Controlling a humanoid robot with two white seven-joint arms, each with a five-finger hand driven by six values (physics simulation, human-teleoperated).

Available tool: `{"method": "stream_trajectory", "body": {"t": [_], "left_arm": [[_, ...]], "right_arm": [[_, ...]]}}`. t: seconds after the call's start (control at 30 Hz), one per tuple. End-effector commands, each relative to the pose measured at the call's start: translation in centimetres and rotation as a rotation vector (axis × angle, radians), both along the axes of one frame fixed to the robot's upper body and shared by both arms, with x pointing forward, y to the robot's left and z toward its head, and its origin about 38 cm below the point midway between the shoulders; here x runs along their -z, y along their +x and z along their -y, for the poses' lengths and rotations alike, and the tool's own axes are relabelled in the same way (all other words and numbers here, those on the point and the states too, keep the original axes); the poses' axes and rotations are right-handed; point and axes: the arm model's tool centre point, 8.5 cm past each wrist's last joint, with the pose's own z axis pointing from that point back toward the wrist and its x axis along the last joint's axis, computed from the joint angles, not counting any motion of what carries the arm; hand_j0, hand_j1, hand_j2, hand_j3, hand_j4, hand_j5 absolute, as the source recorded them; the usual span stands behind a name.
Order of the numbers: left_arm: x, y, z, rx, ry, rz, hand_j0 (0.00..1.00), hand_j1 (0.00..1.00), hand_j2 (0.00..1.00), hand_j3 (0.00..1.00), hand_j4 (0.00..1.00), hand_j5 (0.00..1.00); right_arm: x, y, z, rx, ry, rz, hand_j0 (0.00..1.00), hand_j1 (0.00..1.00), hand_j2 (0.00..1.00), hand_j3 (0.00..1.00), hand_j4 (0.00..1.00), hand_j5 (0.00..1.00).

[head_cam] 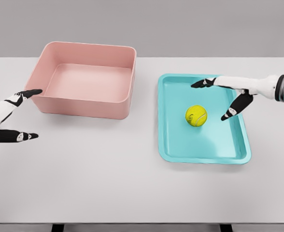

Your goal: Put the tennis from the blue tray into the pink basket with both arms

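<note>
Hovering spread right hand [229,94] near tennis ball [196,116]; left hand [14,116] open beside pink basket [84,104].

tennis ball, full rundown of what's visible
The tennis ball is yellow-green with a pale curved seam and a fuzzy-looking surface, whole and round. It sits on the floor of the blue tray, near the middle, clear of the tray's walls. Nothing grips it: the right hand hangs spread over the tray, one finger pointing down just right of the ball with a gap between them. The pink basket stands apart to the left.
</note>
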Motion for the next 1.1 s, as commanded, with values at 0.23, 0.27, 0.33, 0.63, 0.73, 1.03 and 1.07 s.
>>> {"method": "stream_trajectory", "body": {"t": [0.23,0.27,0.33,0.63,0.73,1.03,1.07], "left_arm": [[-0.6,-1.9,1.0,0.071,-0.18,-0.178,1.0,1.0,1.0,1.0,1.0,1.0],[0.0,-2.2,1.2,0.071,-0.198,-0.201,1.0,1.0,1.0,1.0,1.0,1.0],[1.5,-2.9,1.7,0.07,-0.242,-0.266,1.0,1.0,1.0,1.0,1.0,1.0],[6.1,-4.4,-0.2,-0.051,-0.349,-0.426,1.0,1.0,1.0,1.0,1.0,1.0],[5.4,-3.3,-0.6,-0.069,-0.359,-0.373,1.0,1.0,1.0,1.0,1.0,1.0],[5.3,-3.1,-0.4,-0.067,-0.368,-0.361,1.0,1.0,1.0,1.0,1.0,1.0],[5.3,-3.1,-0.4,-0.066,-0.367,-0.362,1.0,1.0,1.0,1.0,1.0,1.0]], "right_arm": [[2.2,0.0,-2.1,-0.039,0.003,-0.043,0.99,0.99,0.99,0.99,0.99,0.99],[2.4,0.2,-2.0,-0.034,-0.002,-0.043,0.99,0.99,0.99,0.99,0.99,0.99],[2.5,0.3,-1.9,-0.029,-0.011,-0.038,0.99,0.99,0.99,0.99,0.99,0.99],[4.4,1.5,-1.7,0.007,-0.024,-0.067,0.99,0.99,0.99,0.99,0.99,0.99],[4.8,1.6,-1.7,0.008,-0.035,-0.066,0.99,0.99,0.99,0.99,0.99,0.99],[5.5,1.5,-1.8,-0.005,-0.032,-0.074,0.99,0.99,0.99,0.99,0.99,0.99],[5.5,1.5,-1.8,-0.004,-0.033,-0.074,0.99,0.99,0.99,0.99,0.99,0.99]]}}
